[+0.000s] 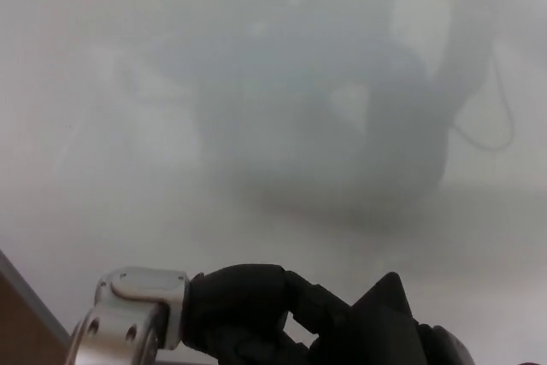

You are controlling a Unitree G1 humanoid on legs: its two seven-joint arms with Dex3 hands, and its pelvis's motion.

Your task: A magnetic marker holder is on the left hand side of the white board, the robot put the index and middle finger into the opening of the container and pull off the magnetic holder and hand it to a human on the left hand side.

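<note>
Left hand (244,314) at bottom centre, fingers hooked into black marker holder (385,322), looks tilted off whiteboard (256,83). Pull-off probably underway, handover left. Right hand partly in frame at bottom right.

The white board (273,83) fills nearly the whole head view, its glossy surface carrying a dim, blurred reflection. At the bottom edge the left hand (244,314) shows, black fingers curled beyond a silver wrist joint (128,318), pressed against the black magnetic marker holder (385,326), one corner of which points upward. A dark frame edge (30,309) crosses the lower left corner.
</note>
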